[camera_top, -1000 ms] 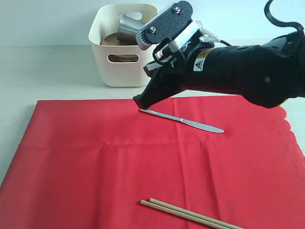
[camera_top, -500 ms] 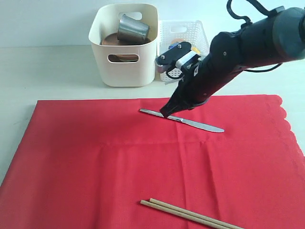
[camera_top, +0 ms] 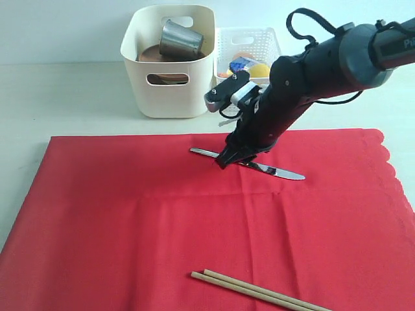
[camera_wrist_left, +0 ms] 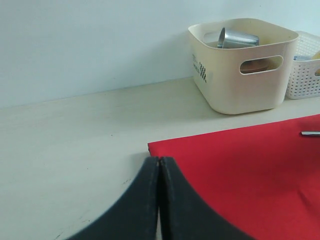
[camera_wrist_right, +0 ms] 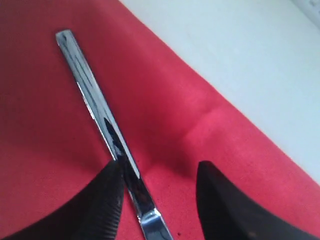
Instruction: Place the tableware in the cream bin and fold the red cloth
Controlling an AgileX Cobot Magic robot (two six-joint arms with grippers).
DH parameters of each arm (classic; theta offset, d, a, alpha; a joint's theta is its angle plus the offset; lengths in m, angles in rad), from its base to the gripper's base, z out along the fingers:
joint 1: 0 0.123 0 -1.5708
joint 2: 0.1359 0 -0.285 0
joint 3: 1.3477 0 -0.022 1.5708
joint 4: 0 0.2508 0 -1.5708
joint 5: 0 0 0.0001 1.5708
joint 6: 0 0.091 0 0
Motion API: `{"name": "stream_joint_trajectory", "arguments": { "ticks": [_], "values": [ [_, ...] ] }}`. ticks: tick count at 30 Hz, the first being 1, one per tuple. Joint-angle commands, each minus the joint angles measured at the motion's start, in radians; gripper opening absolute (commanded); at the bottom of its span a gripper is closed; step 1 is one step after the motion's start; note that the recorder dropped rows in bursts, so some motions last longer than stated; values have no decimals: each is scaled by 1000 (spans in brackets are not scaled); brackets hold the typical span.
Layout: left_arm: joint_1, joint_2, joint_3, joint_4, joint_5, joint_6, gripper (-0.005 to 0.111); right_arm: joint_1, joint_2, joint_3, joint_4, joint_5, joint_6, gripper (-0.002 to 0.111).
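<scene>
right gripper set on red cloth, silver knife straddled by parted jaws. left gripper pressed closed, nothing held. chopsticks laid on cloth, well apart from knife. steel cup seen in cream bin.

The closed left claw hovers near the red cloth, cream bin with steel cup beyond.
</scene>
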State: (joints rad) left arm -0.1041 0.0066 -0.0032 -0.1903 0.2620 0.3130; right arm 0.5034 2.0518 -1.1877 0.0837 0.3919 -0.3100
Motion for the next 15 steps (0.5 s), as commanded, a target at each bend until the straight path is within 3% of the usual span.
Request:
{"name": "stream_joint_trajectory", "arguments": {
  "ticks": [1,5,11,15],
  "values": [
    [1,-7,3,0,-2,0,2,-3,56,-7,-55,-26,-2,46],
    [1,-7,3,0,-2,0,2,-3,94,-7,-59,-23,-2,40],
    [1,-7,3,0,-2,0,2,-3,86,-7,-57,-11,-1,3],
    [1,-7,3,0,-2,0,2,-3,43,-7,-57,1,1,0]
  ]
}}
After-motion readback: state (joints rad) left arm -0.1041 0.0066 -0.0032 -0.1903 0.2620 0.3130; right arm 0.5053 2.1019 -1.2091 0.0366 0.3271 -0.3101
